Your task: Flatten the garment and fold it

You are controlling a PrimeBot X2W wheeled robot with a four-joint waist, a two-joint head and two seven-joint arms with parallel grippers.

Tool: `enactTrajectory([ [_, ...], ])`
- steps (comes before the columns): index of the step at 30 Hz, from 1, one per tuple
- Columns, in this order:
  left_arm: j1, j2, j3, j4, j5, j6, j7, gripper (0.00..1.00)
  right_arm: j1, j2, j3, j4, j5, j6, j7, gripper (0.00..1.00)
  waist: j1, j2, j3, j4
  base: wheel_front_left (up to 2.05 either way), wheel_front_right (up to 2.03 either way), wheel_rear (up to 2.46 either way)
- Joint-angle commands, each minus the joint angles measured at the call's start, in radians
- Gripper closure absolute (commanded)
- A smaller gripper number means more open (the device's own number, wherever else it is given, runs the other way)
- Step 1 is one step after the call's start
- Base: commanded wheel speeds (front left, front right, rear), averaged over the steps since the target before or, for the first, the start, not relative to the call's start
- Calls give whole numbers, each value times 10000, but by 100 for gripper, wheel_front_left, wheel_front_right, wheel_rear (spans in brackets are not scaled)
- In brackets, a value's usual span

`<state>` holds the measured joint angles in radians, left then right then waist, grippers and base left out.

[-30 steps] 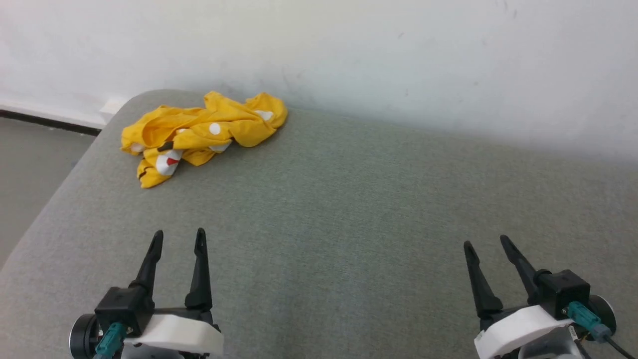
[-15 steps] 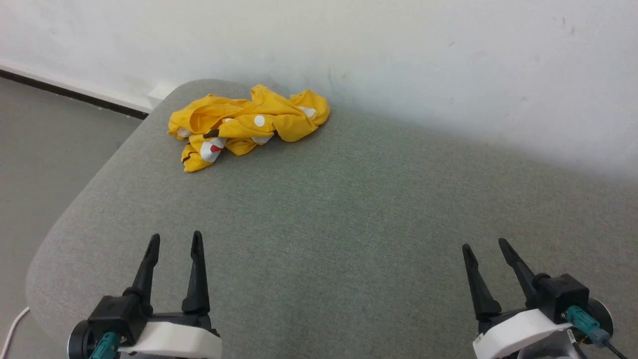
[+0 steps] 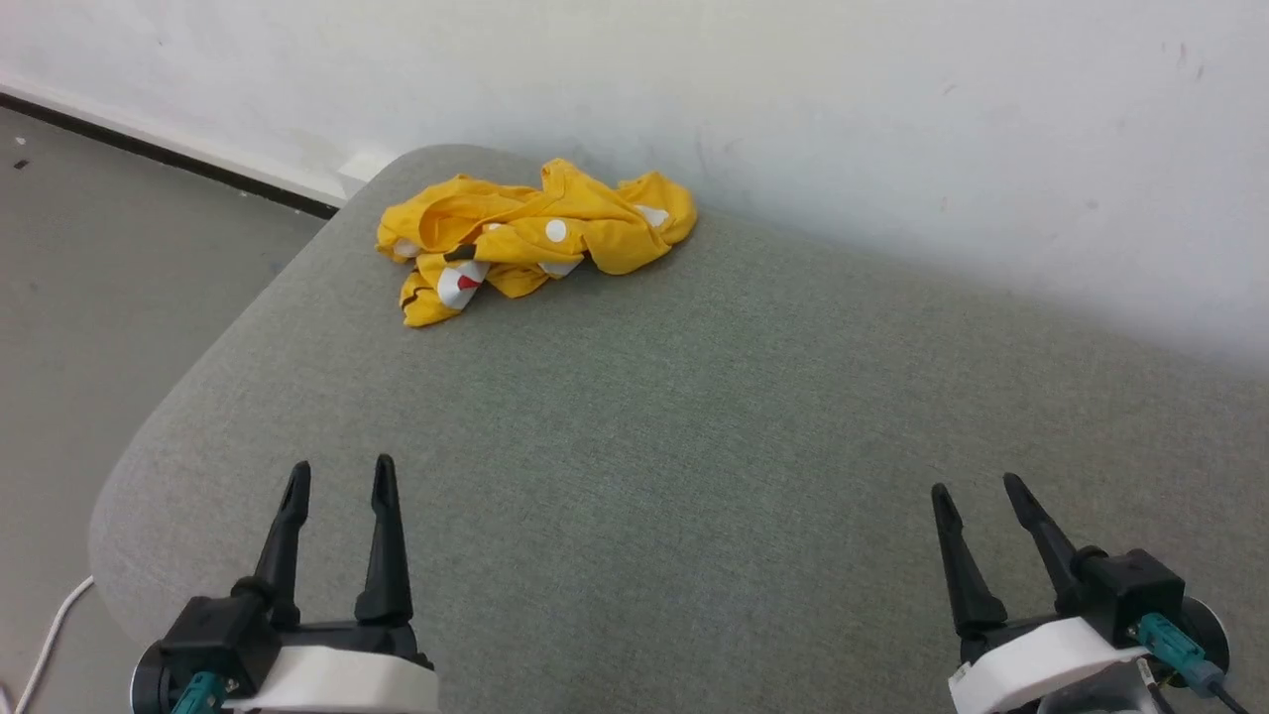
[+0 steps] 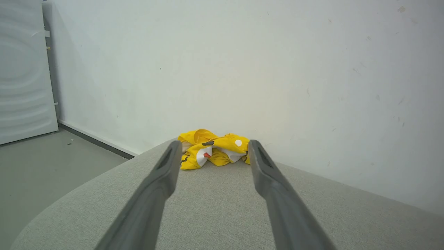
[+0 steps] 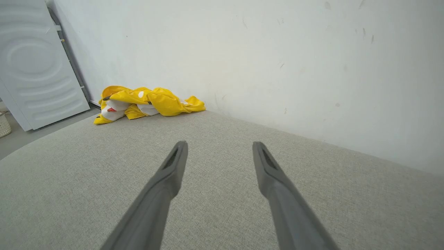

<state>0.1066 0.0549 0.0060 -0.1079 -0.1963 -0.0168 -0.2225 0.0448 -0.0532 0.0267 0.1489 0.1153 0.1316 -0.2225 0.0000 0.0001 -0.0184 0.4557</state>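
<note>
The garment (image 3: 530,230), a mustard-yellow T-shirt with white patches and a red dot, lies crumpled in a heap at the far left corner of the grey upholstered surface (image 3: 694,416), close to the wall. My left gripper (image 3: 339,468) hovers open over the near left of the surface, well short of the heap. My right gripper (image 3: 977,488) is open at the near right. The left wrist view frames the garment (image 4: 214,150) far ahead between the open left gripper (image 4: 214,147). The right wrist view has the garment (image 5: 145,102) off to the far left of the open right gripper (image 5: 219,146).
A white wall (image 3: 793,109) runs along the far edge of the surface. Grey floor (image 3: 109,258) lies to the left beyond the rounded corner, with a white cable (image 3: 50,635) on it. A white panel (image 5: 34,62) leans against the wall at the left.
The head camera has turned left, so the whole picture shifted right and more floor shows. The garment lies as it did, and both grippers stay open.
</note>
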Motion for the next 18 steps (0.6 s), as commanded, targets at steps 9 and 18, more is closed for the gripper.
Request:
enactTrajectory([
  [9,247,-45,60,-139,-278,-80,-284,0,-28,28,-60,100,-11,-9,-284,0,0,-1,47,261,0,0,0],
  [18,94,-47,79,-383,-302,-143,-392,0,-81,30,-98,12,-69,-9,-392,0,0,-1,165,325,0,0,0],
])
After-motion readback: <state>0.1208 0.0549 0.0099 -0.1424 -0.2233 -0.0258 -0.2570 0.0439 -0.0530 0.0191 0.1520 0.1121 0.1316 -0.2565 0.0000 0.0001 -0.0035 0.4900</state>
